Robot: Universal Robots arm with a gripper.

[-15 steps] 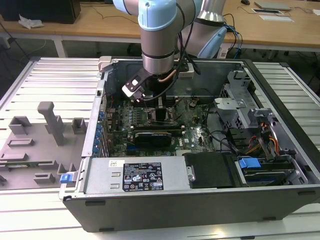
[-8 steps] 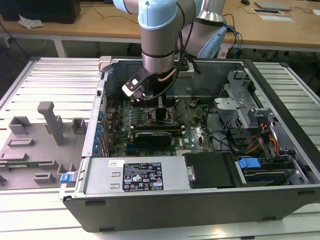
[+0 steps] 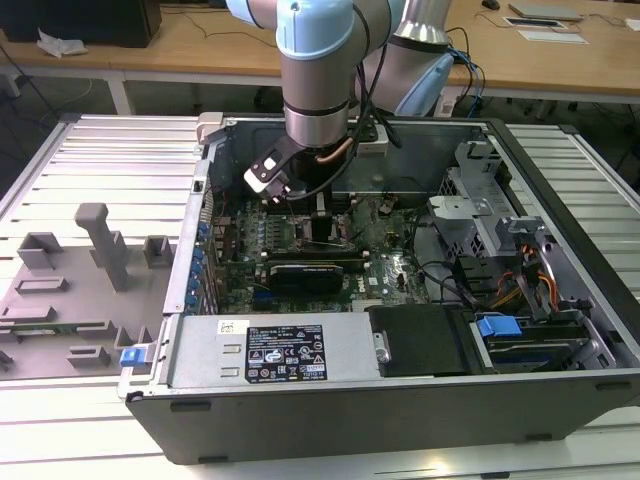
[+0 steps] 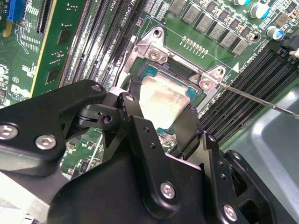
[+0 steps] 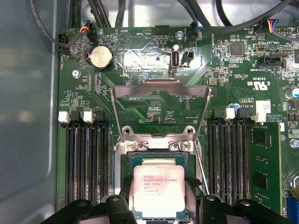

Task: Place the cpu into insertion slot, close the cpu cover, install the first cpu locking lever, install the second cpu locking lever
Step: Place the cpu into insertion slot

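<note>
- Looks like step one in hand: getting the cpu [image 5: 159, 193] into the socket [image 5: 148, 160].
- Gripping the cpu with the end effector [image 4: 163, 106], pinching two opposite edges, same story in both wrist views.
- Hanging right over the socket, silver top up; can't tell if sat in yet or just above.
- Got the cover [image 5: 161, 87] flipped up, standing open at one side of the socket, so not closed yet.
- Got one lever [image 4: 258, 99] poking out loose past a socket corner, not latched.
- Working deep inside the open case [image 3: 400, 400] on the table [image 3: 100, 150], per the exterior view.
- For the seating, reckon on needing: keeping the cpu dead flat, lining its corners up with the socket, easing straight down with no sideways slide, and letting go only once level. Probably bent pins otherwise.
</note>
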